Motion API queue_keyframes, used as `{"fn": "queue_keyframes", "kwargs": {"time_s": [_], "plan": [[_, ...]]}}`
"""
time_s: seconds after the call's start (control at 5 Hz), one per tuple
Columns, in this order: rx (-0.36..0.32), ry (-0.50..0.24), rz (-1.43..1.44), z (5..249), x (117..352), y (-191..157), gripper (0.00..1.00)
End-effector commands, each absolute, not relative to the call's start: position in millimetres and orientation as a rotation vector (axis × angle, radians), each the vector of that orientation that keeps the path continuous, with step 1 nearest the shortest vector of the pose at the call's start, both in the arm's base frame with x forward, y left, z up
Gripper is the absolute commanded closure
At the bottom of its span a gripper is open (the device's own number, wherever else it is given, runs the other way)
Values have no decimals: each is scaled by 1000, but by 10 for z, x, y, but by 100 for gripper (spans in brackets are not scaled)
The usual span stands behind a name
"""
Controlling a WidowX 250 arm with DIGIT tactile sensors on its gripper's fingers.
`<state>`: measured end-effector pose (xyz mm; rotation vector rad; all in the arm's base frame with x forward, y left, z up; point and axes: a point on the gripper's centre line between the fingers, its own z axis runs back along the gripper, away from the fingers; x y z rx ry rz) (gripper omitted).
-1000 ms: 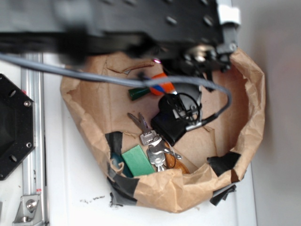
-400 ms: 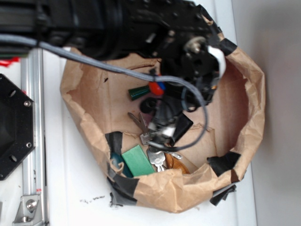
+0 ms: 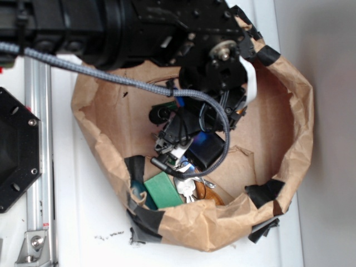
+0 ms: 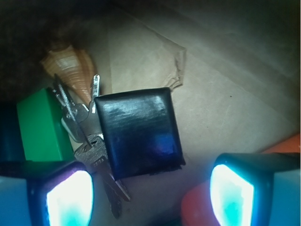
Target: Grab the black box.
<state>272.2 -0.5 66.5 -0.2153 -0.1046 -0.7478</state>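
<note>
1. Wrist view: the black box (image 4: 139,131) lies flat on the brown paper floor (image 4: 225,108), its glossy top catching a blue glint.
2. The gripper (image 4: 150,197) is spread wide; its two lit fingertips (image 4: 69,197) sit low in the frame on either side of the box's near edge, and neither touches it.
3. A bunch of keys (image 4: 87,141) lies against the box's left edge, with a green block (image 4: 40,125) just beyond them and a ridged orange piece (image 4: 70,70) above them.
4. Exterior view: the arm (image 3: 167,28) reaches down into a crumpled paper-rimmed bin (image 3: 295,105); the box (image 3: 207,151) sits near the middle, partly under a grey cable (image 3: 111,78).
</note>
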Motion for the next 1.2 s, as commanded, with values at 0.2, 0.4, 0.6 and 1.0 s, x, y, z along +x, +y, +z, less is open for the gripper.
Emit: {"fn": "queue_keyframes", "kwargs": {"time_s": [0.2, 0.4, 0.6, 1.0], "plan": [[-255, -108, -921, 205, 2924, -273, 0], [-383, -96, -979, 146, 2849, -418, 0], [-289, -113, -954, 218, 2829, -423, 100], [-47, -291, -679, 1106, 2952, -41, 100]]}}
